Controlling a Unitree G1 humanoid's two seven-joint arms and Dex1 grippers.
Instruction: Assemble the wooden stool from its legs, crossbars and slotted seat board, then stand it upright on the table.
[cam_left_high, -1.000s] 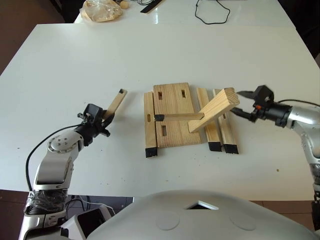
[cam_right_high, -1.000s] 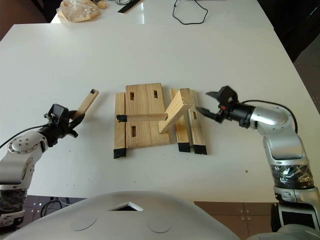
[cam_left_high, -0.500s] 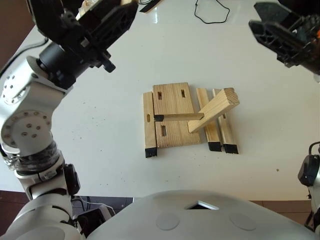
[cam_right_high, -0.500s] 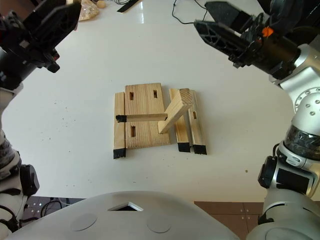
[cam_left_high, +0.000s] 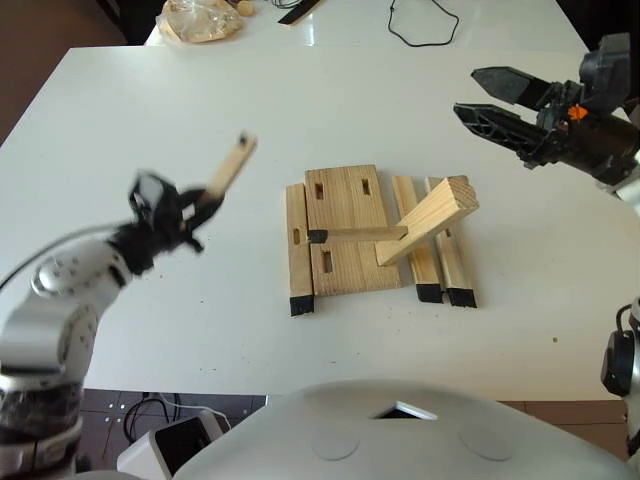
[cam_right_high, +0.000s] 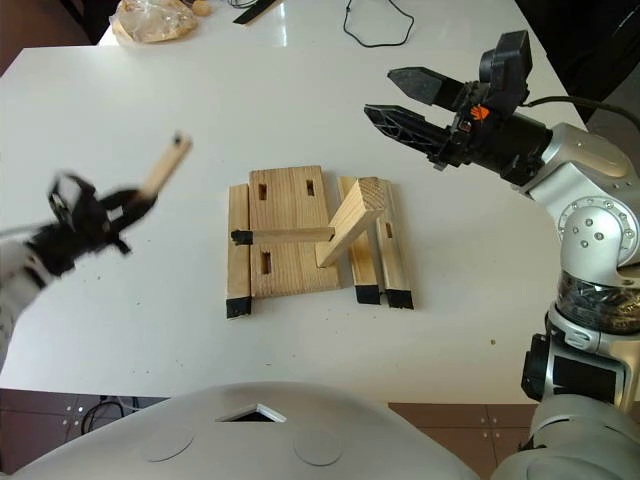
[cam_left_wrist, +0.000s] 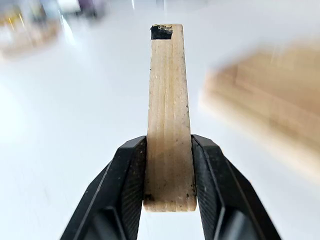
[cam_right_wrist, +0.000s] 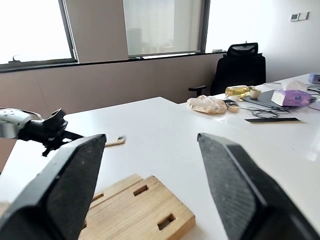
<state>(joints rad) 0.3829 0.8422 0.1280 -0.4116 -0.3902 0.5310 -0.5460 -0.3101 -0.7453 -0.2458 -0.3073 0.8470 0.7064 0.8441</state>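
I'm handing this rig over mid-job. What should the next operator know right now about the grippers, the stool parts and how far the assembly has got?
Left gripper: shut on a thin pale wooden bar with a black tip, held above the white table, left of the pile.
Right gripper: open, empty, raised beyond the pile's right side.
Parts: slotted wooden seat board flat mid-table; one black-footed leg along its left edge, two black-footed legs on its right; a thick wooden leg tilted over those, a thin crossbar running from it across the board.
Done: that pair looks joined, the thick leg set in the seat board, nothing else.
Left: fit the remaining legs and bars, then stand the stool upright.
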